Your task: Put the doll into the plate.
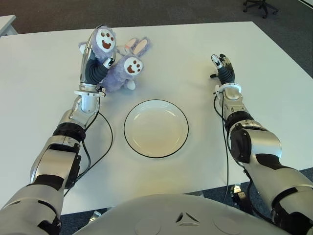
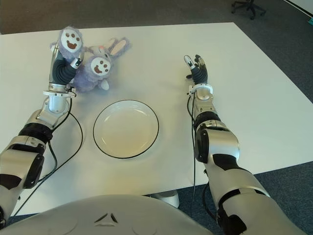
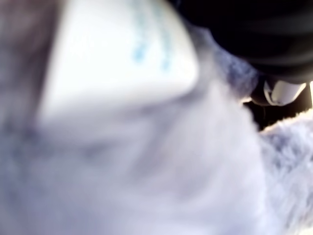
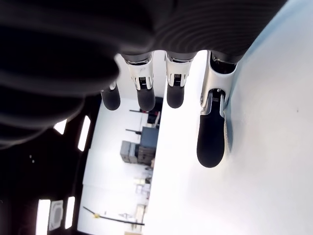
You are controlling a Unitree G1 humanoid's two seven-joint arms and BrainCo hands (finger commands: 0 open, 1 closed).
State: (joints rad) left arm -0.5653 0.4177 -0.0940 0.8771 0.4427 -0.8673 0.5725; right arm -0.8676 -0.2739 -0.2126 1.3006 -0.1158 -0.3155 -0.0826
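Observation:
A purple plush bunny doll [image 1: 123, 68] with white paw-print feet lies at the far left of the white table [image 1: 205, 39]. My left hand [image 1: 95, 68] is open around it from its left side, and one foot of the doll sticks up above my fingers. Purple fur [image 3: 195, 171] fills the left wrist view. A white plate [image 1: 156, 128] with a thin black rim sits empty in the middle of the table, nearer to me than the doll. My right hand [image 1: 222, 66] shows right of the plate, its fingers [image 4: 211, 142] straight and holding nothing.
A black cable [image 1: 105, 137] loops on the table beside my left forearm, just left of the plate. Dark carpet surrounds the table, and an office chair base [image 1: 259, 6] stands beyond the far right corner.

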